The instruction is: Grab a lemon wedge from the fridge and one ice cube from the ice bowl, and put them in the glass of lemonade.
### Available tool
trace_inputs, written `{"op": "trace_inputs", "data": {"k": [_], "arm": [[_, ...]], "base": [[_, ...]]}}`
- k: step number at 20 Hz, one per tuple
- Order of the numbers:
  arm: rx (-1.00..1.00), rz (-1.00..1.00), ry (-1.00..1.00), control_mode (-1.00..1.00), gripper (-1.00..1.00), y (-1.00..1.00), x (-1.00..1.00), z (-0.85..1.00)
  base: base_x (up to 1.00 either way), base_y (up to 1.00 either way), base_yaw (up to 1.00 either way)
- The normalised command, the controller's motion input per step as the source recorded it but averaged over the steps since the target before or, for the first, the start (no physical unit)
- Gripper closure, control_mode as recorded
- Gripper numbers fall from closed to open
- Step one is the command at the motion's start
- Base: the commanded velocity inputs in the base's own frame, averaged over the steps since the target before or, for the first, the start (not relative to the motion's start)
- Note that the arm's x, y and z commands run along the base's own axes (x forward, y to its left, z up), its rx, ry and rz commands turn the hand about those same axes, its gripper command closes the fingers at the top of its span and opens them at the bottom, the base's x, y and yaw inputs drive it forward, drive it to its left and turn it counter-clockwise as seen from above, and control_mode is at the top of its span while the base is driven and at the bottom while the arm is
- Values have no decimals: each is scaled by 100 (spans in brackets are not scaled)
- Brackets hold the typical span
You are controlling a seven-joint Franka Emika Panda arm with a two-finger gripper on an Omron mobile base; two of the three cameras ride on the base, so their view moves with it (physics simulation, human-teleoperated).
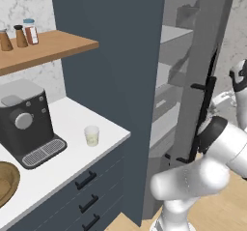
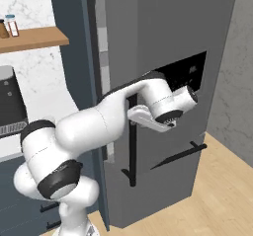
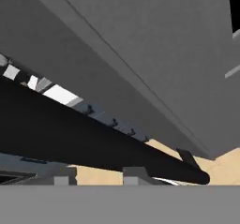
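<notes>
Opening the fridge [image 1: 193, 56]: the tool [image 3: 96, 174], jaws part-open beside its black bar handle [image 3: 93, 143], grip unconfirmed, must next draw the door wider; the glass of lemonade [image 1: 91, 135] waits on the bench [image 1: 72, 123].

white marble wall [image 1: 29, 3], wooden shelf [image 1: 53, 49] with spice jars [image 1: 19, 34], white counter [image 1: 72, 148] over navy drawers [image 1: 87, 196], tall navy cabinet [image 1: 111, 70], light wooden floor [image 2: 217, 195].

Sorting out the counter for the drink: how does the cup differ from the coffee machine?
The cup is small, pale and translucent, holding whitish-yellow liquid; the coffee machine is far larger, dark and boxy. The cup stands near the counter's front edge, the machine farther back. Both stand upright on the white counter.
</notes>
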Motion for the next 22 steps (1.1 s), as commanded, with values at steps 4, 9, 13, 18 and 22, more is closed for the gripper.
{"op": "trace_inputs", "data": {"k": [4,9,13,18,22], "arm": [[0,-23,-20,-100,-100,-91,-44,-16],[0,-15,-20,-100,-100,-46,-64,3],[-1,-2,-32,-100,-100,-24,-100,57],[-20,-7,-21,-100,-100,6,-87,81],[-35,-26,-15,-100,-100,18,-49,64]], "base": [[0,0,0],[0,0,0],[0,0,0],[0,0,0],[0,0,0]]}}
